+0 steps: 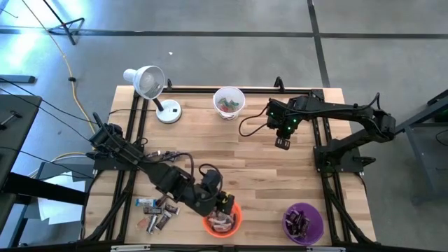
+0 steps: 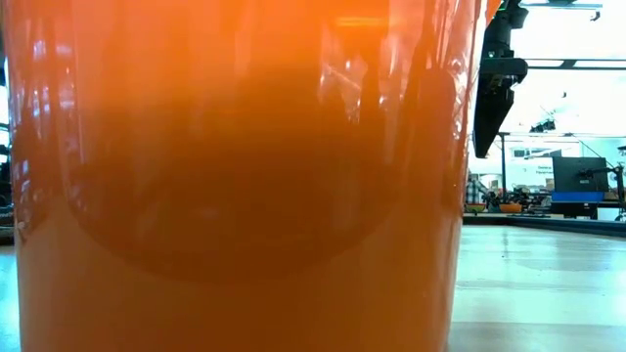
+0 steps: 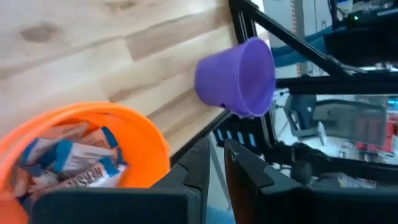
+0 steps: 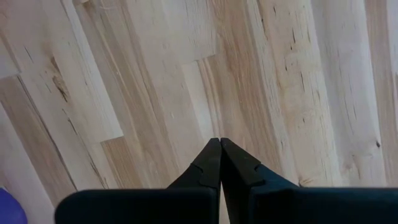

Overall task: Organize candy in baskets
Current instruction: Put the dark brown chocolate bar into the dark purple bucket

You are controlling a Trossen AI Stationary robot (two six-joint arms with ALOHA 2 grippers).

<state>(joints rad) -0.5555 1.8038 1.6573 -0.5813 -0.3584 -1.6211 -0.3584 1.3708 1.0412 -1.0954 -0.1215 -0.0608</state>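
Orange basket (image 1: 222, 221) upright, mouth upward

Readable text: none.
Candy (image 3: 74, 163) wrappers in the orange basket (image 3: 149, 134): dark lettering, too blurred to read.
Room beyond: no legible signs.

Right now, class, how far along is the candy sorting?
Done: wrapped candy lies in the white, orange and purple plastic baskets. In hand: the left gripper is over the orange basket, nothing visible between its fingers. Left: loose wrapped bars on the wooden table.
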